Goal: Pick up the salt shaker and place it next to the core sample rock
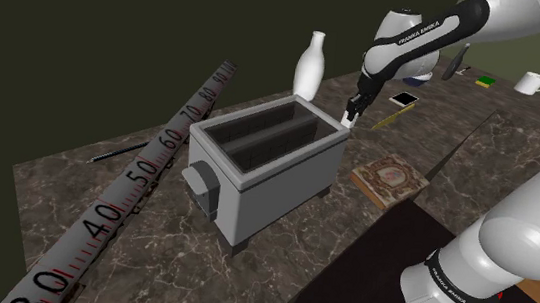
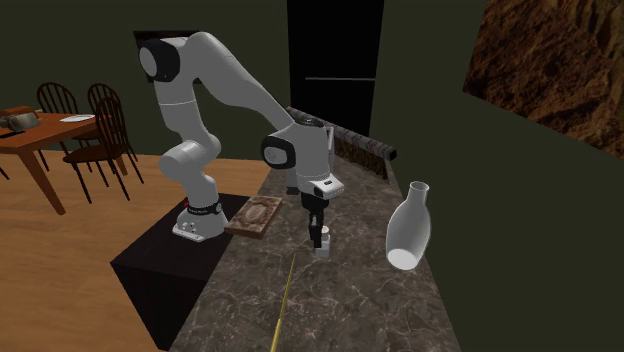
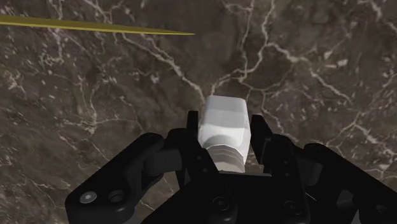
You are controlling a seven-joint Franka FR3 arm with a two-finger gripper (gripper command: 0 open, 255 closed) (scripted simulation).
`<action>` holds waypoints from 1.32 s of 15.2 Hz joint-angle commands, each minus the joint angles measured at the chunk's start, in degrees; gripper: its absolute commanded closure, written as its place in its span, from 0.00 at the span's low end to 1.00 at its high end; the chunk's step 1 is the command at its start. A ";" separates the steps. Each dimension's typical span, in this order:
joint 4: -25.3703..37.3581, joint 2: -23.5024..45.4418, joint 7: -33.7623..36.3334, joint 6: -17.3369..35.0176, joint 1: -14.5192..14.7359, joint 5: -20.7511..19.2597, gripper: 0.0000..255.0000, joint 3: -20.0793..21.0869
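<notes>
Over the dark marbled table [image 3: 95,95], the black pincer [image 3: 226,125] was clamped on the white salt shaker [image 3: 222,118], gripping both its sides.

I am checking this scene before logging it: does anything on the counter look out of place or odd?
The ruler stands out: it lies diagonally across the counter, far longer than the grey box, overhanging the edge. Nothing looks spilled.

Counter [image 1: 438,155]: dark brown marble with white veining. Toaster [image 1: 276,176]: grey, with black slots. Ruler [image 1: 124,193]: grey, with dark numerals and red ticks. Vase [image 1: 310,64], mug [image 1: 532,83] and shaker [image 3: 222,118]: white. Book [image 1: 389,178]: brown, ornate cover. Gripper [image 3: 224,130]: black. Arm [image 1: 522,228]: white, dark joints. Strip [image 3: 95,26]: yellow.
</notes>
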 commanded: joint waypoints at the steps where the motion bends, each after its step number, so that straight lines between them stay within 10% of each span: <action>1: -0.03 0.01 0.00 0.02 -0.03 -0.01 1.00 -0.02; 20: 7.41 -7.81 0.19 -15.11 0.15 -1.08 1.00 0.67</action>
